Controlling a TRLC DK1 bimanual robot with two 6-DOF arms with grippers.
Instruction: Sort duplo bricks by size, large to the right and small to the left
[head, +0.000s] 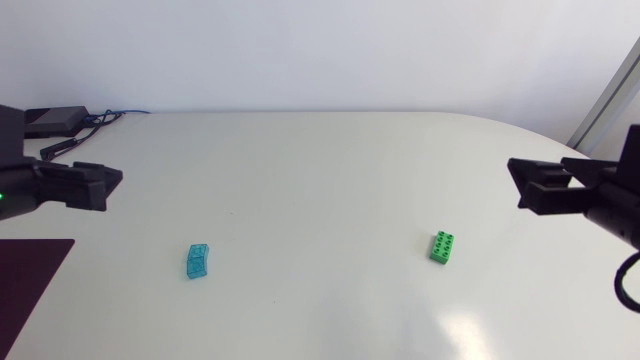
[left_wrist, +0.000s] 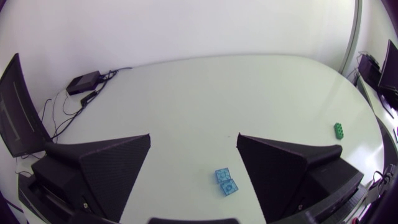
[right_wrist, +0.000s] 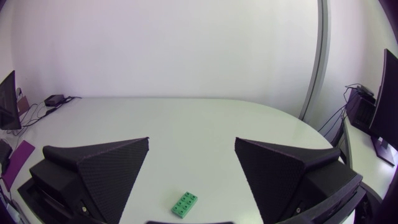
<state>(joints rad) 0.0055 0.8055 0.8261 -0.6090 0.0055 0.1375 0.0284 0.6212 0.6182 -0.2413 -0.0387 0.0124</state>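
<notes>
Blue brick (head: 199, 261): I see it near-left on the bench (head: 320, 160).
Green brick (head: 442, 246): near-right.
Left end effector (left_wrist: 194, 140): fingers wide apart, gripping nothing, left edge.
Right end effector (right_wrist: 193, 142): likewise, right edge.

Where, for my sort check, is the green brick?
The green brick lies on the table's right side in the head view, nearest the right end effector.

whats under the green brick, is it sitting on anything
The green brick lies studs up directly on the bare white table, with nothing stacked on it. Its underside and the patch of table it covers cannot be seen.
</notes>
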